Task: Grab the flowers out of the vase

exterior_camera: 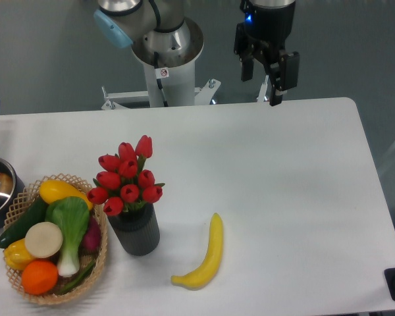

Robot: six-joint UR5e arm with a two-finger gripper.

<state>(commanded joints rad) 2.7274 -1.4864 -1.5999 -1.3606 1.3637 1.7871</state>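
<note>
Fingers of the gripper parted, empty, above bench far edge; flowers upright in vase.

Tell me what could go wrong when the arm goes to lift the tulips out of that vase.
The tool hangs open far from the flowers. The vase is small and may lift or tip with the stems. It stands right beside the basket, so a side approach could hit it. Squeezing the buds could crush them.
</note>
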